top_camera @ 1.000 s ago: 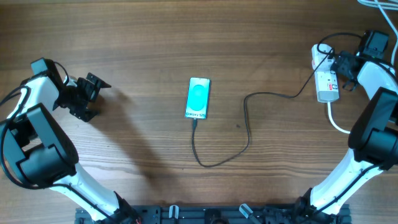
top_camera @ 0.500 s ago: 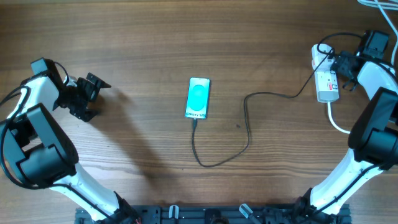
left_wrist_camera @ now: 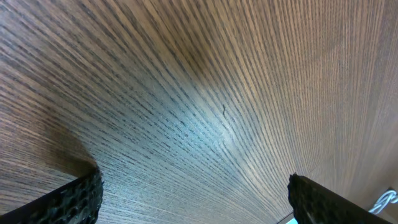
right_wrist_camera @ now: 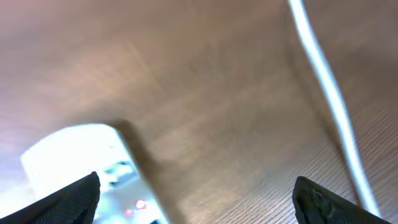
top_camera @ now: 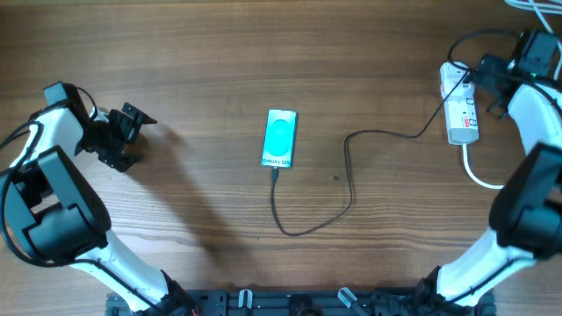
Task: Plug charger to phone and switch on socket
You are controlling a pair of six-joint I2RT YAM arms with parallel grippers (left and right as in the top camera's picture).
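Beside the socket, a white cord curves away.

Wooden surface: brown, straight grain. Thick white cord: curves along right side. Thin white cables: top-right corner.

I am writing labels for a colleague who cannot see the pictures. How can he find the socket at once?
From above, go to the upper right part of the wooden table. There lies the socket, a white elongated block with small red marks; the white cord and black charger cable beside it are only thin lines.
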